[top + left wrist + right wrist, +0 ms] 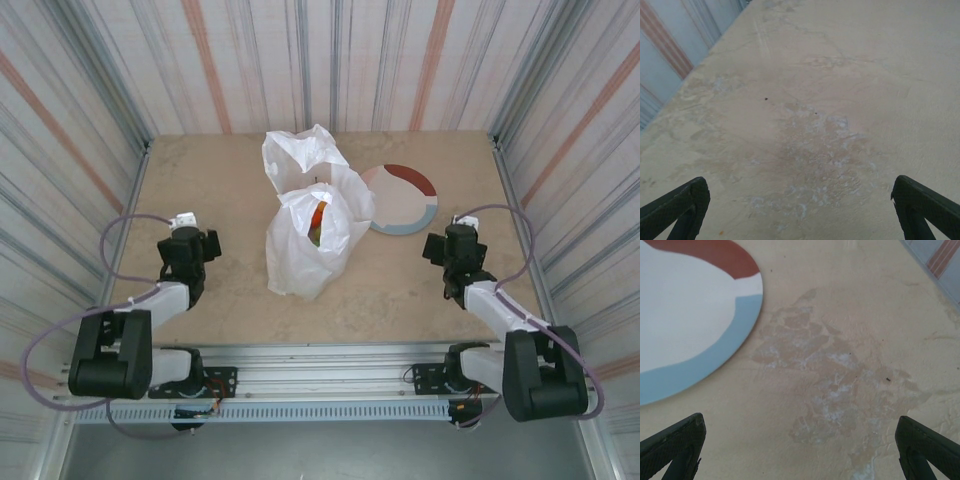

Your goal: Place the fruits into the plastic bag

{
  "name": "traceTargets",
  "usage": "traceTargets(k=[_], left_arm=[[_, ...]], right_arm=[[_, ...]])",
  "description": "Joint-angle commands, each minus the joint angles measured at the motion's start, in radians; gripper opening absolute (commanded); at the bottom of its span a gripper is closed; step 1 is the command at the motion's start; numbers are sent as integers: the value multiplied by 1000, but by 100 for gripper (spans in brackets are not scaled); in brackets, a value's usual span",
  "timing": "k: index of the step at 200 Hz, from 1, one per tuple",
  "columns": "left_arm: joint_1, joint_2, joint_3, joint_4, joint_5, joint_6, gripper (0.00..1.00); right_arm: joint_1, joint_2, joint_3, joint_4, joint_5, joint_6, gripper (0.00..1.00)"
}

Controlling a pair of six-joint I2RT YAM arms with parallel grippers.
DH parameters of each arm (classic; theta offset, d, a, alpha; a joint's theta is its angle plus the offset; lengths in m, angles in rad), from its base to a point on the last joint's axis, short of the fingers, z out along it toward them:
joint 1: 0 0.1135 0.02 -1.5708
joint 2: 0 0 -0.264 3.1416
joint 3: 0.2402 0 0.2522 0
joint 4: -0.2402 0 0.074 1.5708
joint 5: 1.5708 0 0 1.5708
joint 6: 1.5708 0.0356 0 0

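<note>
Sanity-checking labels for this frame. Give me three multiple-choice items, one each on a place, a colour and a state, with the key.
1. By the robot's sides, where does the plate lie relative to the plastic bag?
A. to its left
B. to its right
C. in front of it, by the arm bases

2. What colours are on the plate's rim?
A. green and yellow
B. black
C. red and blue

3. How do the left gripper and right gripper stand?
A. both open, holding nothing
B. left shut on a fruit
C. right shut on the plate

Key:
1 B, the top view shows the plate at the bag's right.
2 C, the right wrist view shows red and blue bands.
3 A, each wrist view shows fingers wide apart over bare table.
</note>
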Motion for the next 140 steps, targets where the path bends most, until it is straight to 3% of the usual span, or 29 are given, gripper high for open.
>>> traceTargets(k=[1,30,52,62,124,140], left_arm=[[25,34,47,91,102,18,99],[50,64,66,94,153,30,99],[48,145,14,298,193,70,99],[30,172,46,247,210,88,99],[31,196,22,306,238,99,99],[30,197,23,308,238,100,99]], right_arm=[[-7,31,-1,115,5,-32,99],[-7,80,2,215,-25,-57,99],[-9,134,21,272,-42,-78,99],[-12,158,30,300,-52,-88,99],[-89,217,4,486,-185,-123,99],[-113,259,-60,651,-215,-116,99]])
